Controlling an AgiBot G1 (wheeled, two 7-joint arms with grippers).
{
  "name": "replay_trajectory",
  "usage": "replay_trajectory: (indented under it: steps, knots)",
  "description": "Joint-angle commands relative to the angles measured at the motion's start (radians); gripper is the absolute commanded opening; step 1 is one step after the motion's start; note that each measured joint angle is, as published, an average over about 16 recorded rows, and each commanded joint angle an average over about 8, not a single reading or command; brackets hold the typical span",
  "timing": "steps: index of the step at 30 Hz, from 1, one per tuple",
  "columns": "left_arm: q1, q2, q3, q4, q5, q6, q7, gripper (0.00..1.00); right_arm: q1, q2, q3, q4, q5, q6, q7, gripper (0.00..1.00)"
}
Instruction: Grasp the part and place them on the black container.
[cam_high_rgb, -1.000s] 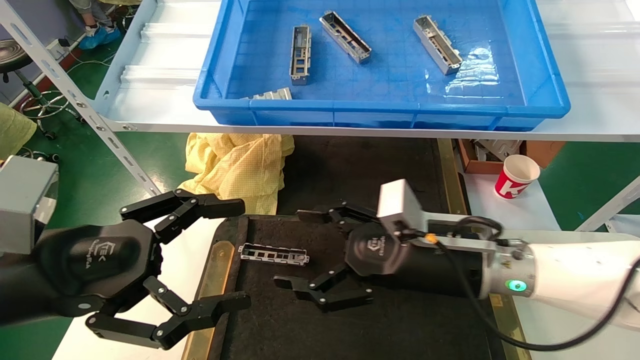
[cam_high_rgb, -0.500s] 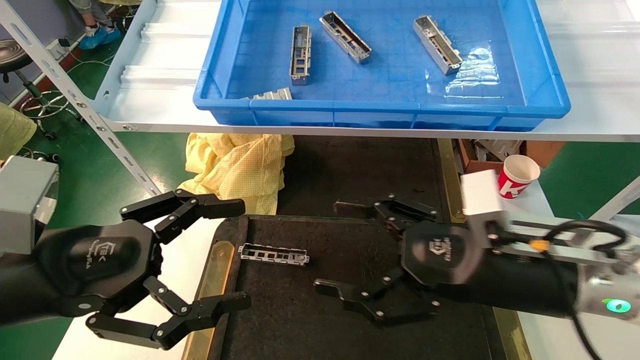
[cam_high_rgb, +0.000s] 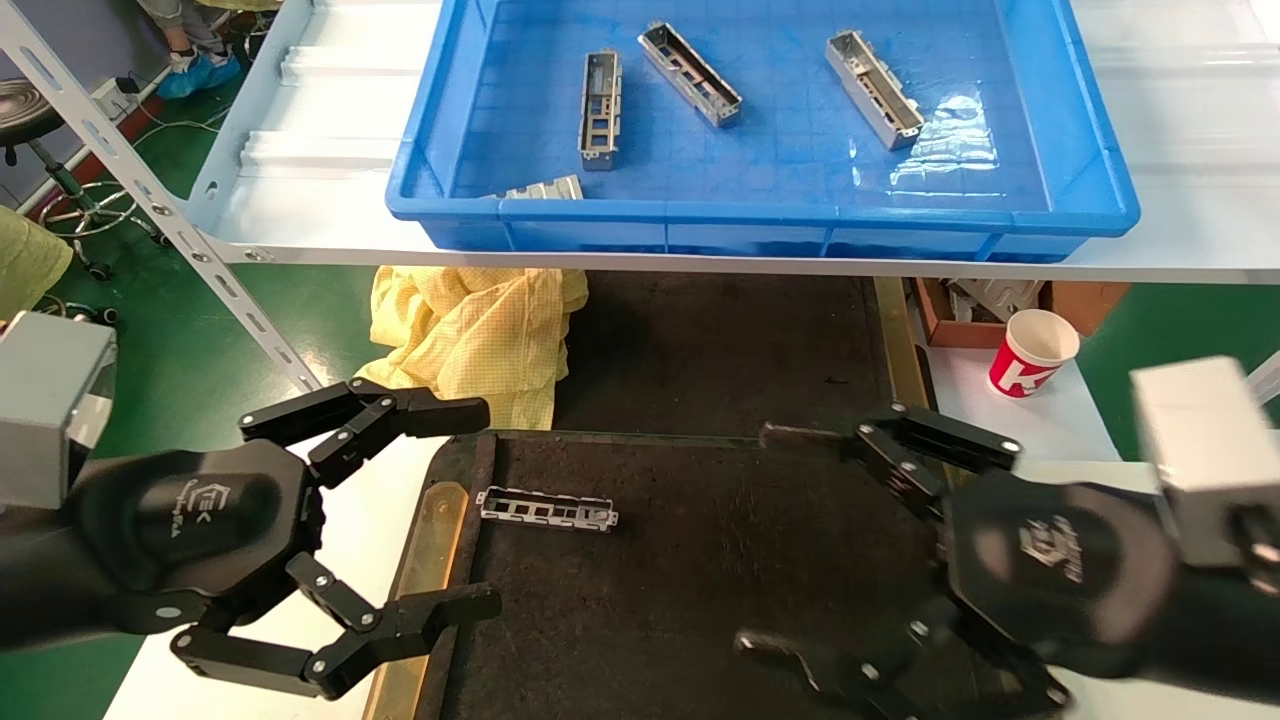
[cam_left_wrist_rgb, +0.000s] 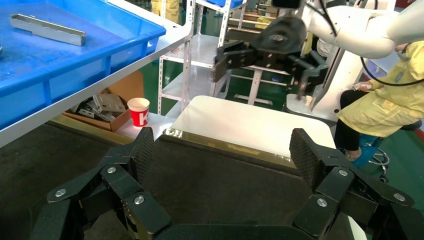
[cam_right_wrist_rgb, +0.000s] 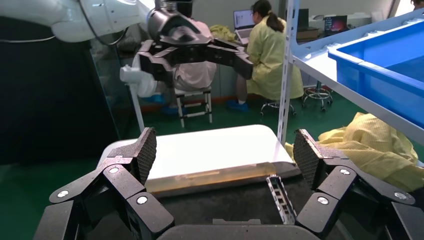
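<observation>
Silver-grey metal is seen in the head view as one part (cam_high_rgb: 547, 509) lying flat on the black container (cam_high_rgb: 700, 580), near its left brass-edged side, touched by neither gripper. The right gripper (cam_high_rgb: 800, 540) is held over the container's right portion, well apart from that part, with its fingers spread wide and nothing between them. The left gripper (cam_high_rgb: 470, 505) is parked just beyond the container's left edge, likewise spread and empty. On the far shelf, the blue bin (cam_high_rgb: 1090, 150) holds three more parts in plain sight, and a fourth (cam_high_rgb: 540, 188) is partly hidden by its near wall. A yellow cloth (cam_high_rgb: 470, 335) and a red paper cup (cam_high_rgb: 1033, 353) lie between shelf and container.

In the left wrist view, the left gripper's fingers (cam_left_wrist_rgb: 142, 150) are shown spread over bare black felt, and the right gripper (cam_left_wrist_rgb: 262, 55) is seen farther off, open.

In the right wrist view, the placed part (cam_right_wrist_rgb: 281, 199) is seen resting on the felt between the spread fingers (cam_right_wrist_rgb: 145, 150), untouched.

It is judged that one placement is finished and that the bin's parts remain to be fetched.
</observation>
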Motion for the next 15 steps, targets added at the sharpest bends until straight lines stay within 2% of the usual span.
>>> replay_trajectory:
  steps: [1,9,15]
  knots:
    - [0.000,0.000,0.000,0.000,0.000,0.000,0.000,1.00,-0.017,0.023,0.035,0.030,-0.006,-0.010,0.021,1.00]
    - [0.000,0.000,0.000,0.000,0.000,0.000,0.000,1.00,-0.052,0.072,0.110,0.095,-0.017,-0.034,0.057,1.00]
    - [0.000,0.000,0.000,0.000,0.000,0.000,0.000,1.00,-0.048,0.065,0.101,0.087,-0.017,-0.031,0.053,1.00]
